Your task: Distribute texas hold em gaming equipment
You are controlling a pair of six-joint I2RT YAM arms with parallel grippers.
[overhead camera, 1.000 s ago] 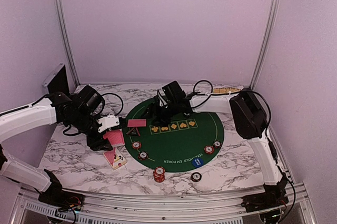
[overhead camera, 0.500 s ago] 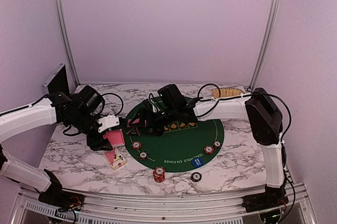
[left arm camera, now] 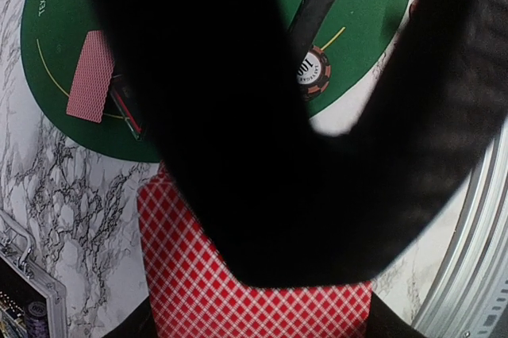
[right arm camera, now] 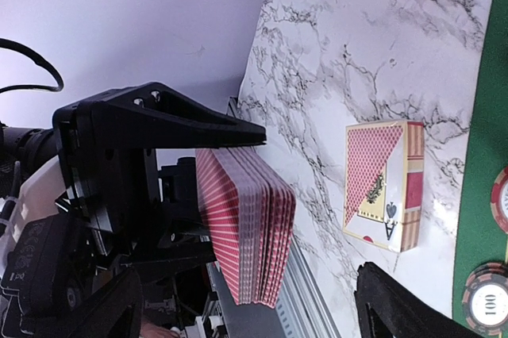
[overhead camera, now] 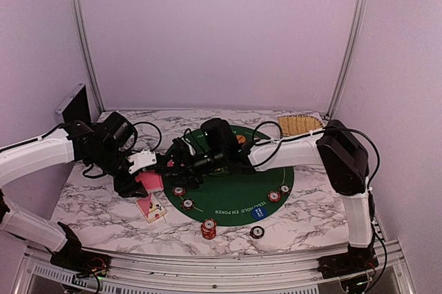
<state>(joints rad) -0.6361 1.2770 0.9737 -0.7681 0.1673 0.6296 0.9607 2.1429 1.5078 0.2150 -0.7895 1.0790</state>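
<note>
One card [left arm camera: 87, 76] already lies on the green mat [overhead camera: 235, 194]. The right hand [overhead camera: 178, 163] has just swung over, spread wide, toward the deck [right arm camera: 246, 227] that the left hand [overhead camera: 145, 172] pinches near the desk's [overhead camera: 90, 201] left edge. Next deal coming, I'd guess.

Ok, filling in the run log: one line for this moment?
left gripper: shut on card deck | right gripper: open, facing deck | green mat: one loose card, face down

The top camera looks down on the whole counter [overhead camera: 311, 212] from its near edge, while both wrist cameras closely share the card deck [right arm camera: 246, 227].
</note>
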